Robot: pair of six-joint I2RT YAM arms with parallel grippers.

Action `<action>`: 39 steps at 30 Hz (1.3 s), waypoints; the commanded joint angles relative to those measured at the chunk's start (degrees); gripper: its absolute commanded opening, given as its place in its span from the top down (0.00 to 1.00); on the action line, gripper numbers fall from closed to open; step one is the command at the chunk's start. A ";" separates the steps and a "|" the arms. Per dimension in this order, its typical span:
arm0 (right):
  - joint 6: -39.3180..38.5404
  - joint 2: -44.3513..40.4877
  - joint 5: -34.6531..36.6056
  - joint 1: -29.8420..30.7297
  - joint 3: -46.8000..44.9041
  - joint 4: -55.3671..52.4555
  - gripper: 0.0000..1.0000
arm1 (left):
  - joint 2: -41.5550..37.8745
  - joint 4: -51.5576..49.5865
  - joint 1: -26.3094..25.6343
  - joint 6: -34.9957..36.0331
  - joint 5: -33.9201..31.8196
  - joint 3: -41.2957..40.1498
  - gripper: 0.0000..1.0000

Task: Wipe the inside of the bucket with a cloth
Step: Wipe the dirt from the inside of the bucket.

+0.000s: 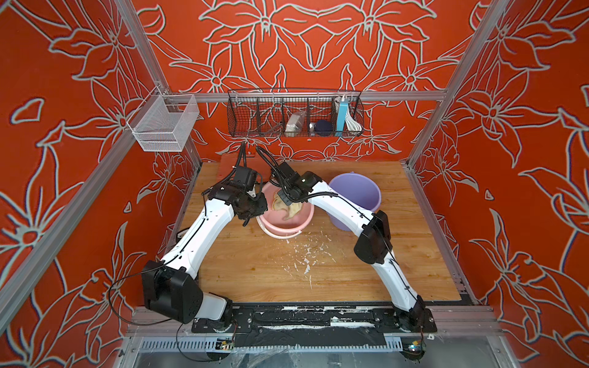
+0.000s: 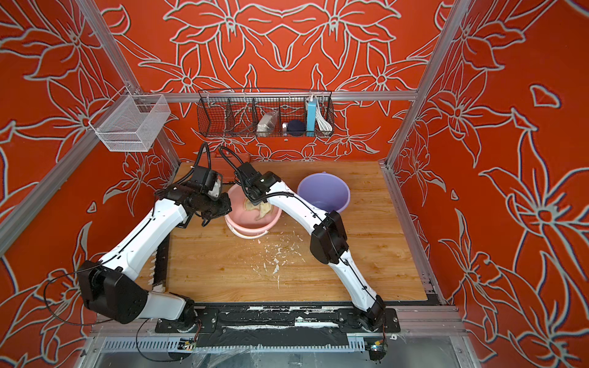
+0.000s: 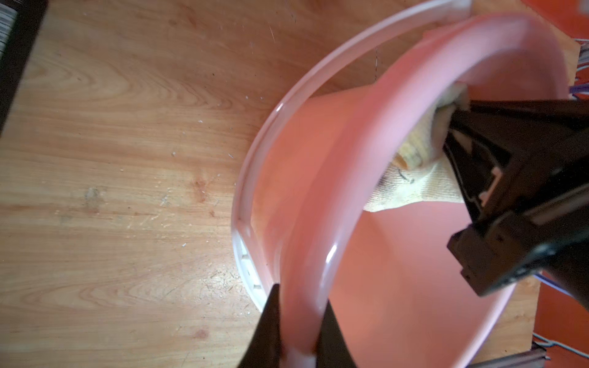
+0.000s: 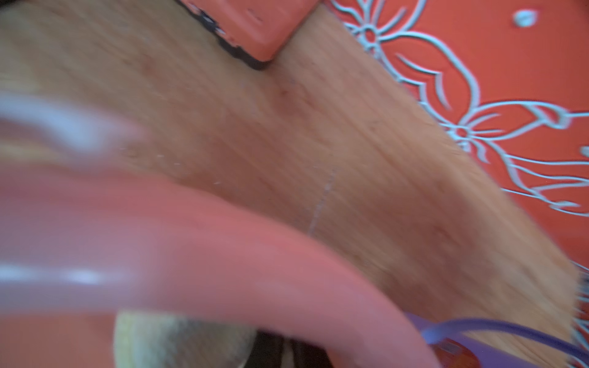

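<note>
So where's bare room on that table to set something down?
Bare: the wooden table in front of the pink bucket, except white flecks. Crowded: that bucket, left gripper on its rim, right gripper inside with the cloth, purple bucket beside.

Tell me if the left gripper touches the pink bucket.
Touching. In the left wrist view the left gripper has its fingers clamped on the pink bucket, astride its rim.

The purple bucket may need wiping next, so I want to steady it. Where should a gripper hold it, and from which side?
Probably the rim of the purple bucket, from straight above: it stands upright, mouth open, its wall thin enough for one finger inside, one outside, as the left gripper clamps the pink bucket. Its far rim looks unobstructed.
</note>
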 commanded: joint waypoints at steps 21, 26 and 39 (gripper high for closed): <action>6.20 -15.64 -39.63 0.62 -23.54 -1.73 1.00 | -2.97 2.52 -0.41 0.00 -12.29 1.93 1.00; 11.29 -20.33 -53.99 0.94 -28.09 10.43 1.00 | -2.86 3.27 -0.74 -0.32 -11.59 1.02 1.00; 8.10 -13.50 -18.44 -0.84 -19.27 -4.62 1.00 | -3.04 -2.94 -1.01 1.53 -4.66 3.75 1.00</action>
